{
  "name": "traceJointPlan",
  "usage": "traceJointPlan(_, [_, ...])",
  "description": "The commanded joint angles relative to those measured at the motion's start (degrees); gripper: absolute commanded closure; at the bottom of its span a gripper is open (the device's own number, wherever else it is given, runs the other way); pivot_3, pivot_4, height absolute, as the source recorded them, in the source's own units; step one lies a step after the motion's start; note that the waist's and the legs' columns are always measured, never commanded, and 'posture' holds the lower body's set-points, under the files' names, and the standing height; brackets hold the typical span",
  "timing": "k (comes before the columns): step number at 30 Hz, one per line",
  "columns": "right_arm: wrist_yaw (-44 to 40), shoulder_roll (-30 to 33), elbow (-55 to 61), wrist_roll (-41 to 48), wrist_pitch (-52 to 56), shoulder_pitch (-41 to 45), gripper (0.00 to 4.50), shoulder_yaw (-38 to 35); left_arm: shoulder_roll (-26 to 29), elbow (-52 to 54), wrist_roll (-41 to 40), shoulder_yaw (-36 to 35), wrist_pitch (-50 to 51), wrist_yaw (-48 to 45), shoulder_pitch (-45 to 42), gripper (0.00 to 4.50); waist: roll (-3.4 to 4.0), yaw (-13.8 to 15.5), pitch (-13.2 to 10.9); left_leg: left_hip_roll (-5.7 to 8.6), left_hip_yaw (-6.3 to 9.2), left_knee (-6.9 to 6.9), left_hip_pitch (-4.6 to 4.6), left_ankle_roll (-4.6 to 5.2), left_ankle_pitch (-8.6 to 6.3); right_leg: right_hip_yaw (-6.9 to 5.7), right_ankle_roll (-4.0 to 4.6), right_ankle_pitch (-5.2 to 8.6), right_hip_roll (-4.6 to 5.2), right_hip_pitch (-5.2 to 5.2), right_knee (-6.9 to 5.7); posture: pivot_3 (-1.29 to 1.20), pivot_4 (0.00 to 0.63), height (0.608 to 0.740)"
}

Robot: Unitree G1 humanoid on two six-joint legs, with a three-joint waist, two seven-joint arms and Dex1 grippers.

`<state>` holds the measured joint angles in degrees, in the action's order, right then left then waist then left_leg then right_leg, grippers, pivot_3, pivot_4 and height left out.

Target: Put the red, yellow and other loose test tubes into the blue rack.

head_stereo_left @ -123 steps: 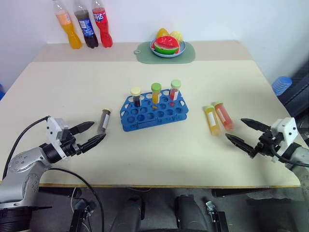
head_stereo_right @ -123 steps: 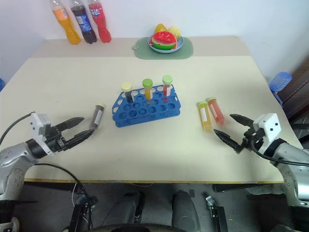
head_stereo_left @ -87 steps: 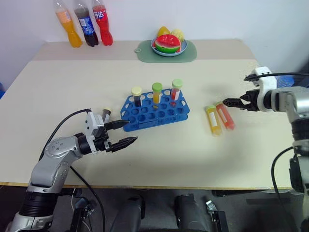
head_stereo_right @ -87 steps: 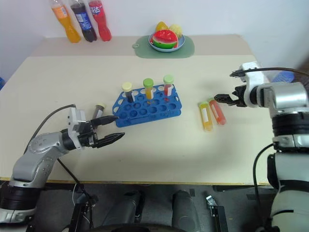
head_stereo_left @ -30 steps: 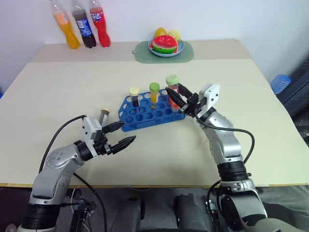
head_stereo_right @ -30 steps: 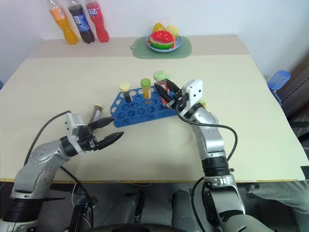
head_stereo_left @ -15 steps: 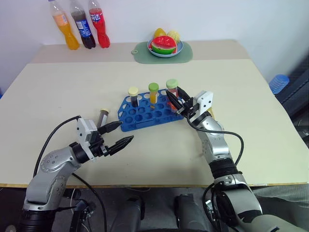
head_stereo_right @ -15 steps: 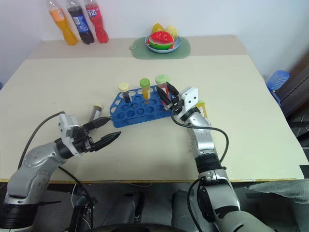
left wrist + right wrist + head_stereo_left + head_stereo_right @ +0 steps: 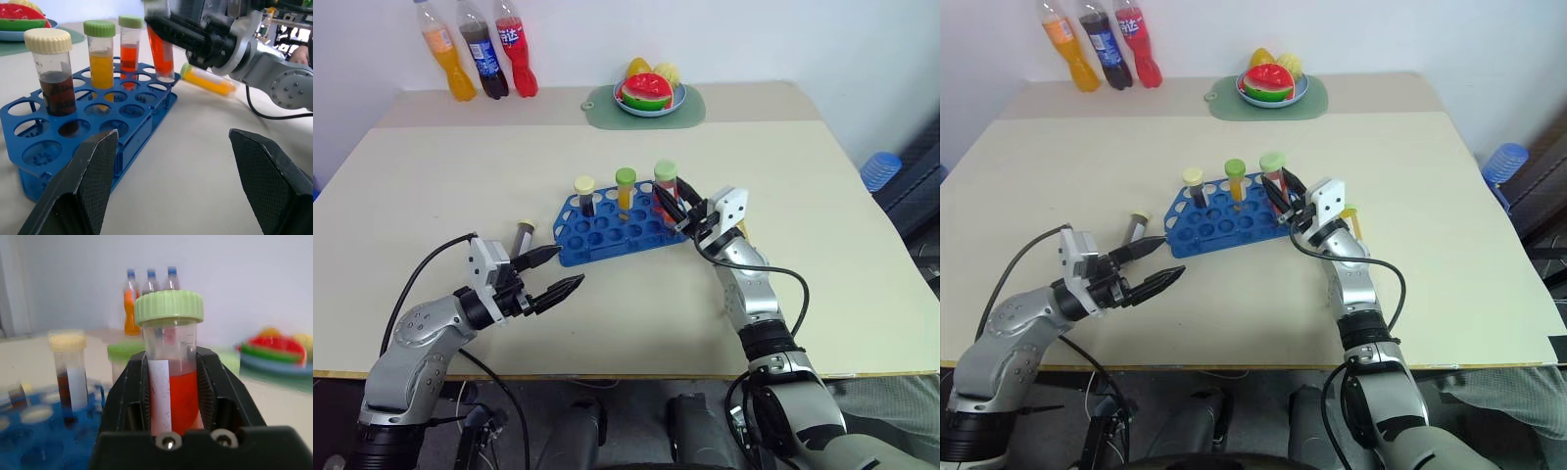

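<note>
Head views: blue rack [image 9: 625, 228] sits mid-desk [image 9: 431, 186], three capped tubes standing in its back row: brown tube with cream cap [image 9: 584, 194], yellow-orange tube [image 9: 626, 189], red tube [image 9: 665, 181] at the rack's right end. Right gripper [image 9: 674, 210] is at that right end of the rack, pinching a red test tube [image 9: 1280, 191] between its black fingers, tube roughly upright over the right edge holes; can't tell if the bottom is in a hole. Loose yellow tube [image 9: 1349, 217] lies on the desk just behind the right wrist, mostly hidden. Loose dark tube [image 9: 523, 238] lies left of the rack, near the left gripper [image 9: 554, 271], which hovers with fingers spread wide, not touching it. Soda bottles [image 9: 478, 61] at the far left corner, fruit plate [image 9: 648, 93] on a green mat [image 9: 690, 106] at the back.

Left wrist view: both spread fingers [image 9: 88, 181] frame the rack's near corner. Red tube in the right gripper hangs slightly tilted at the rack's far end; yellow tube lying on the desk beyond.

Right wrist view: green-capped red tube clamped between the finger pads [image 9: 132, 396], white label facing the camera, cap above the fingers. Racked tubes blurred behind.
</note>
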<state>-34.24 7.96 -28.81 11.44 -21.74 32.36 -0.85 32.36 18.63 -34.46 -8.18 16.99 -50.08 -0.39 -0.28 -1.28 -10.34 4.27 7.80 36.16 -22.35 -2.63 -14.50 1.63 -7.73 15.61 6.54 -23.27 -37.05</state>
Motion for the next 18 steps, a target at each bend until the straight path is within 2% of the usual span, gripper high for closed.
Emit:
traceJointPlan(1, [0.43,0.06,-1.83,0.06,0.42,-0.88,3.71,-0.60,0.48,2.02,-0.92,-1.07,0.03,-0.12,-0.35,0.74,-0.01,0.03,0.02,0.00,0.01,0.00,0.00,0.00,0.00,0.00,0.00,0.00,0.00,0.00,0.00,0.00,0.150,0.740])
traceJointPlan(5, [0.07,-0.43,-2.21,1.04,0.58,-0.86,3.71,-0.96,0.52,2.32,-1.15,-1.18,0.46,0.07,-0.42,0.74,-0.02,0.06,0.03,0.00,0.01,0.00,0.01,0.00,0.00,0.00,0.00,0.00,0.00,0.02,0.00,0.00,0.150,0.740])
traceJointPlan(7, [-2.76,-1.90,-1.64,5.32,3.22,-0.93,3.71,-1.74,0.37,2.49,-1.13,-0.98,0.63,0.30,-0.60,0.74,-0.02,0.05,0.04,0.00,0.02,0.00,0.01,0.00,0.00,0.00,0.00,0.00,0.00,0.03,0.00,0.00,0.150,0.740])
traceJointPlan(14, [0.50,-2.77,-2.75,2.64,-1.32,0.96,0.37,-2.58,-0.08,2.76,-1.11,-0.57,1.24,0.69,-1.25,0.74,0.02,-0.71,0.02,-0.01,0.02,-0.07,0.01,-0.04,0.02,0.00,0.01,0.00,-0.03,-0.05,-0.02,0.00,0.150,0.740])
traceJointPlan(15, [0.83,-2.02,-1.65,1.94,-1.75,0.82,0.06,-2.57,-0.13,2.76,-1.09,-0.56,1.26,0.72,-1.30,0.74,0.02,-0.80,0.02,-0.01,0.03,-0.08,0.01,-0.04,0.02,0.00,0.01,0.00,-0.03,-0.05,-0.02,0.00,0.150,0.740])
traceJointPlan(18, [0.44,0.29,2.82,1.80,0.25,-0.02,0.06,-2.56,-0.34,2.80,-1.07,-0.57,1.35,0.86,-1.42,0.74,0.03,-0.96,0.01,0.00,0.04,-0.07,0.00,-0.04,0.02,0.00,0.01,0.00,-0.03,-0.05,-0.01,0.00,0.150,0.740])
